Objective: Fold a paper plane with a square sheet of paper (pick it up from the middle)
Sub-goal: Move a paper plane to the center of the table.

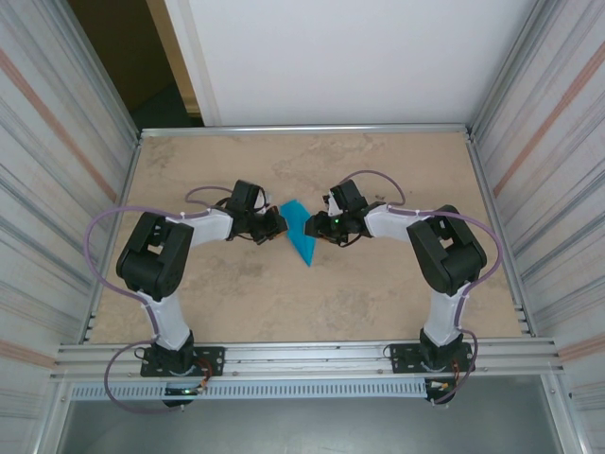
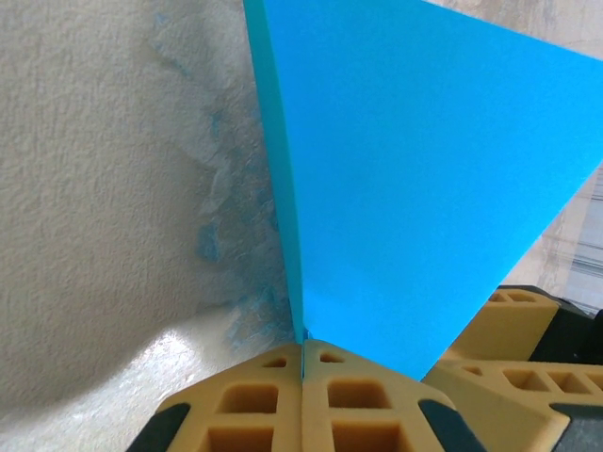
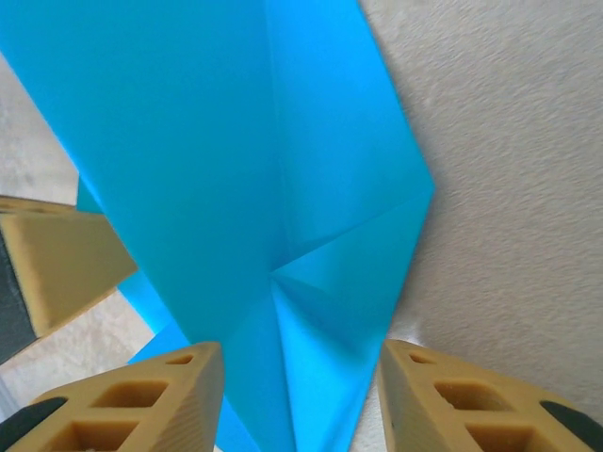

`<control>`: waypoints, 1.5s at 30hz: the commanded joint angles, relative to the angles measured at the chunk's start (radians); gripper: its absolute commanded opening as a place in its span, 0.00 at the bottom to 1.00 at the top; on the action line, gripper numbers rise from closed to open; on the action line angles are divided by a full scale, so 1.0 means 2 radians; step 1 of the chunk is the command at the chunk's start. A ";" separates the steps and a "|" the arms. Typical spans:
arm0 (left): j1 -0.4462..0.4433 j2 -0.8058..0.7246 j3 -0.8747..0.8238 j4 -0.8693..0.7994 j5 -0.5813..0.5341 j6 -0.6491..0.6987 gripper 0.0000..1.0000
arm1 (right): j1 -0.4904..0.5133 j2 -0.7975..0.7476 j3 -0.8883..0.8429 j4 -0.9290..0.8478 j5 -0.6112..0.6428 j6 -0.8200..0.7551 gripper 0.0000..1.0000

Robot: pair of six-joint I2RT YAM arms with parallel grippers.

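Observation:
The teal-blue sheet of paper [image 1: 301,232] is folded into a narrow pointed dart with creases, and it stands on edge over the middle of the table. My left gripper [image 1: 277,224] comes in from the left. In the left wrist view its jaws [image 2: 303,363] are pressed together on the paper's [image 2: 424,169] folded edge. My right gripper [image 1: 319,225] faces it from the right. Its fingers [image 3: 179,395] stand apart on either side of the paper's [image 3: 264,188] lower tip, with only a thin gap at the right one.
The tan mottled tabletop [image 1: 378,293] lies open around the arms. Striped walls [image 1: 539,170] close in the left and right sides, and a rail [image 1: 302,355] runs along the near edge. One left finger [image 3: 57,264] shows at the left of the right wrist view.

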 commanded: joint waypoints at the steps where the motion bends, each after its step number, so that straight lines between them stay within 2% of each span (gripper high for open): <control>1: 0.004 0.007 -0.001 0.002 0.011 0.004 0.05 | -0.002 -0.009 0.003 -0.015 0.021 -0.011 0.47; 14: 0.003 0.007 -0.001 0.004 0.014 0.003 0.05 | 0.018 -0.004 0.012 -0.007 -0.024 -0.032 0.42; 19: 0.004 0.007 -0.001 0.005 0.015 0.003 0.05 | 0.027 0.000 0.019 -0.010 -0.031 -0.044 0.43; 32: 0.004 0.007 -0.001 0.008 0.022 0.000 0.04 | 0.063 0.019 0.060 -0.079 0.069 -0.082 0.46; 38: 0.003 0.008 0.000 0.010 0.024 -0.001 0.04 | 0.074 0.023 0.071 -0.088 0.077 -0.094 0.48; 45: 0.003 0.009 -0.001 0.009 0.025 -0.001 0.04 | 0.080 0.023 0.070 -0.087 0.075 -0.104 0.59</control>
